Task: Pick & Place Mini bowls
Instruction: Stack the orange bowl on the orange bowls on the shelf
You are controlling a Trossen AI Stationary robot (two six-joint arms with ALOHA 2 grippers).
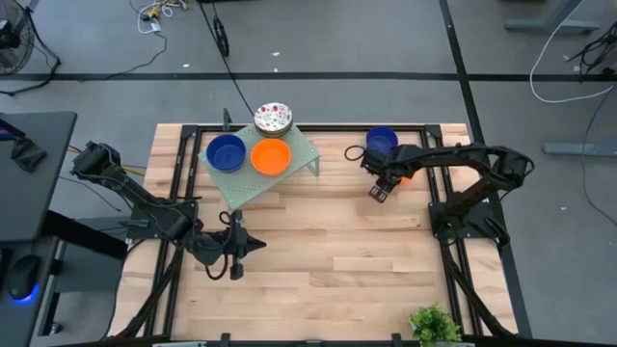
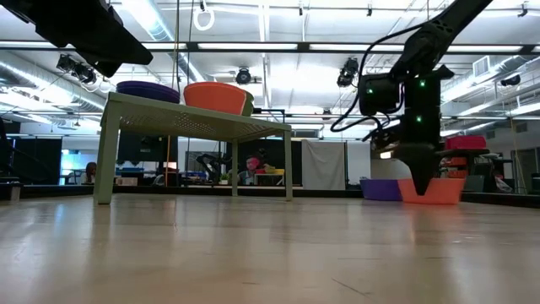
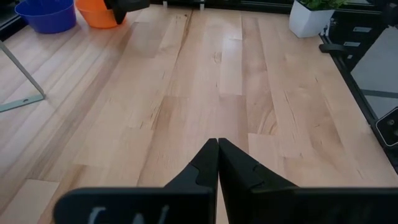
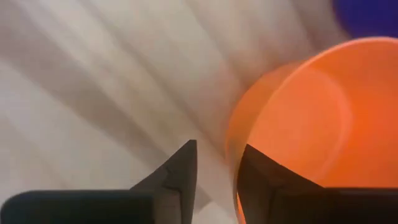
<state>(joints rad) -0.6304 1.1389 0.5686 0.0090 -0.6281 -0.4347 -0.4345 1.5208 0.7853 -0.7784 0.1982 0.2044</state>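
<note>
On the pale green rack (image 1: 253, 183) at the far left stand three mini bowls: a blue one (image 1: 226, 151), an orange one (image 1: 271, 156) and a speckled one (image 1: 273, 119). At the far right a blue bowl (image 1: 382, 141) and an orange bowl (image 4: 311, 118) rest on the table side by side. My right gripper (image 4: 219, 144) points down over the orange bowl, open, its fingers on either side of the rim. My left gripper (image 3: 217, 142) hangs shut above the bare wood near the front left, holding nothing. My right gripper comes from above with one finger (image 4: 261, 177) inside the orange bowl and the other (image 4: 177, 174) outside, astride its rim (image 4: 231, 140). The outer finger stands clear of the wall. I cannot tell whether the inner finger touches it. The bowl sits on the table.
A small potted plant (image 1: 434, 326) stands at the front right corner. Black frame rails (image 1: 451, 270) run along the table's sides. The rack's legs (image 2: 106, 160) stand on the far left of the table. Bare wood (image 1: 328, 260) lies between the two arms.
</note>
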